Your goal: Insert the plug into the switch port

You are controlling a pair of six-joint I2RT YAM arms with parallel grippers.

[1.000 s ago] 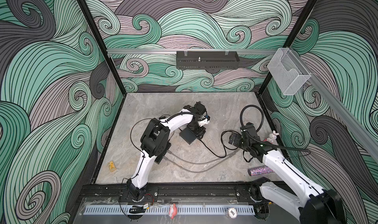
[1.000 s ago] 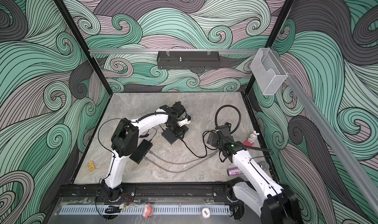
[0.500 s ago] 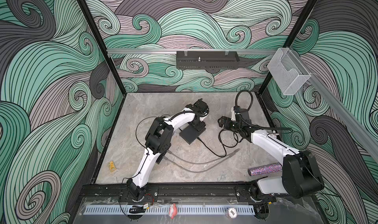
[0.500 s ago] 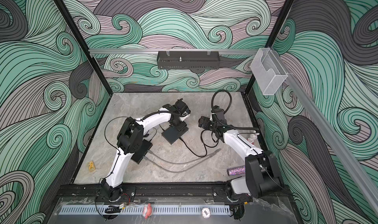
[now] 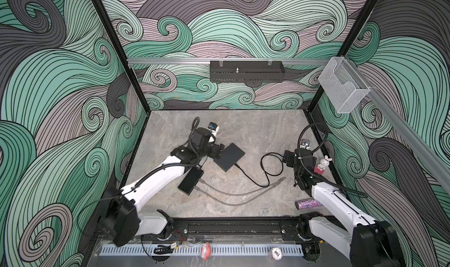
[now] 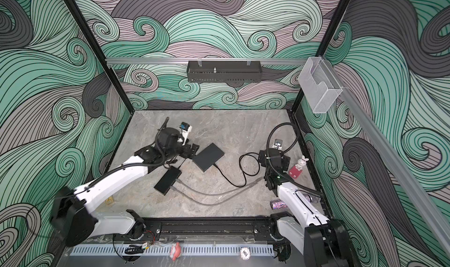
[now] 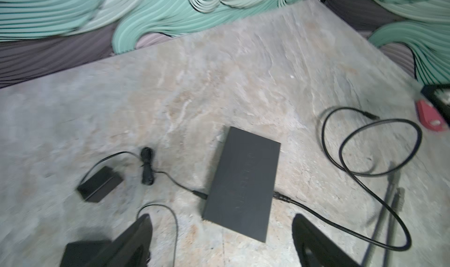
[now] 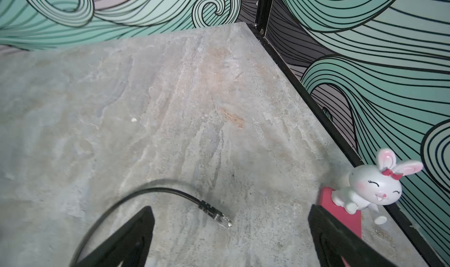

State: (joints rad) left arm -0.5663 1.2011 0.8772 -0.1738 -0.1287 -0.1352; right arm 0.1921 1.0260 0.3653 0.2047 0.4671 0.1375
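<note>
Wave-patterned walls (image 5: 231, 27), seemingly stone floor (image 5: 255, 131)

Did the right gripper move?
Yes. The right gripper has swung rightward, ending closer to the white rabbit figurine on its red base.

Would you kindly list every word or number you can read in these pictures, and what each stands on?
"500": on the round token at the front edge, seen upside down.
Faint lettering on the black switch: too blurred to read.
Marking on the yellow tag: too small to read.
</note>
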